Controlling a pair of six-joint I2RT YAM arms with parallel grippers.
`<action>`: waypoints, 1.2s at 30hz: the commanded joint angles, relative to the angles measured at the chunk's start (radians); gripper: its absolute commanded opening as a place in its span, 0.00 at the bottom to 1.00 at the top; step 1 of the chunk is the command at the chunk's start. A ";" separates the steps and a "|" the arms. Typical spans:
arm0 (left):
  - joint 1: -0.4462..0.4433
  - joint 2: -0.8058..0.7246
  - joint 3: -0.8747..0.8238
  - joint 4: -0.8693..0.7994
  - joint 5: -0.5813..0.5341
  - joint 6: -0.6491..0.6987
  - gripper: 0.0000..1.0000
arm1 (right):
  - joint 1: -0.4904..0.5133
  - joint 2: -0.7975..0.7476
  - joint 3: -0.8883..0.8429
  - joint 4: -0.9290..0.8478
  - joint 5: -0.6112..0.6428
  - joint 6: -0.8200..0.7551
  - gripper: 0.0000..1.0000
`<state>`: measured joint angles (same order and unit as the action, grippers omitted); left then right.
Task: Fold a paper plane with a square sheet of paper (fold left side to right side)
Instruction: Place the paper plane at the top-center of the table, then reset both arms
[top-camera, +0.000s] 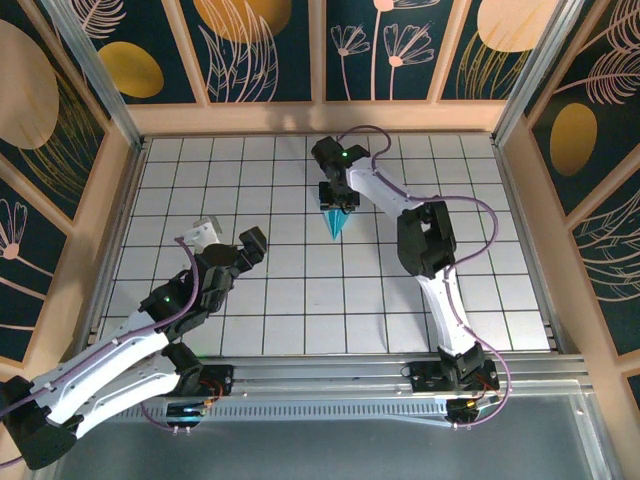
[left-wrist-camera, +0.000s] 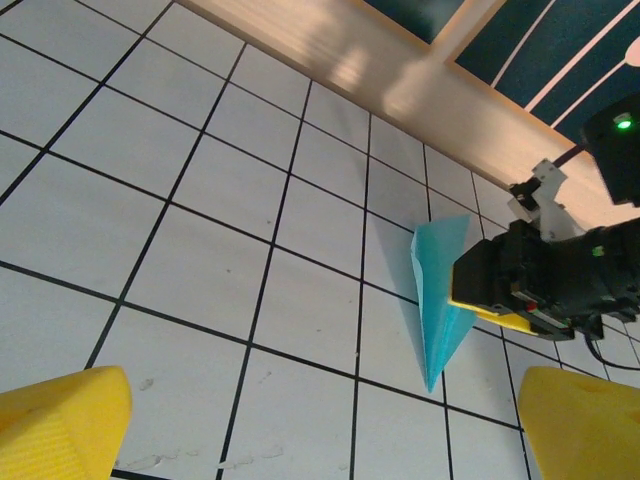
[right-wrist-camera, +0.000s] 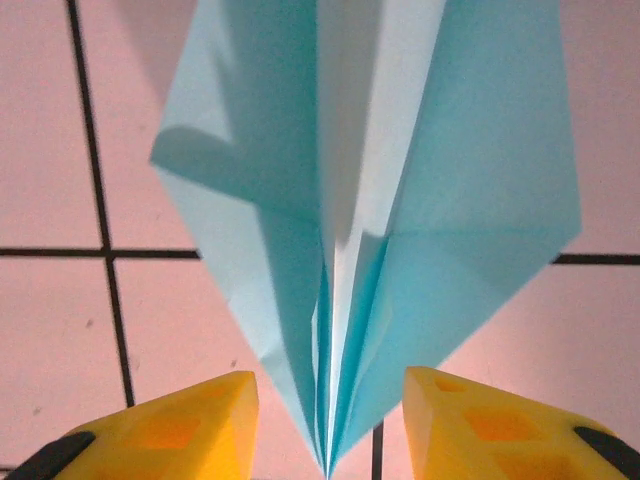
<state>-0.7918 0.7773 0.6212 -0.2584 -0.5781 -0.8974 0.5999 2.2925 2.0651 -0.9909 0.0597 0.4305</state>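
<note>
Yellow right fingers (right-wrist-camera: 170, 425) stand parted either side of the paper plane (right-wrist-camera: 480, 180) keel with gaps showing, so it looks like a release. The plane rests far-middle on the counter (top-camera: 280, 300). Left fingers (left-wrist-camera: 60, 430) are spread wide, well apart. The back rail (top-camera: 320, 118) is near behind the right arm.

- One paper plane (top-camera: 336, 222): a single light teal-blue folded dart.
- Two robot arms: one left arm (top-camera: 110, 365) and one right arm (top-camera: 442, 300), both white and black.
- Four yellow fingers in all, two to each arm: two left fingers (left-wrist-camera: 60, 425) in the left wrist view and two right fingers (right-wrist-camera: 170, 425) in the right wrist view.
- One tabletop (top-camera: 300, 310), a single surface of white tiles with dark grid lines; it carries the one plane.
</note>
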 joint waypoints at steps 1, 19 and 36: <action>0.005 -0.001 0.034 0.002 -0.032 0.013 0.99 | 0.015 -0.154 -0.072 0.018 0.042 -0.028 0.45; 0.049 0.073 0.020 0.346 -0.443 0.590 0.99 | -0.260 -1.105 -1.095 0.706 0.174 -0.262 0.85; 0.470 0.253 -0.126 0.703 -0.107 0.689 0.99 | -0.610 -1.222 -1.882 1.923 0.063 -0.343 0.99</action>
<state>-0.3706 1.0077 0.5282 0.3382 -0.7685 -0.2028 0.0010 1.0035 0.2173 0.6144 0.1471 0.1051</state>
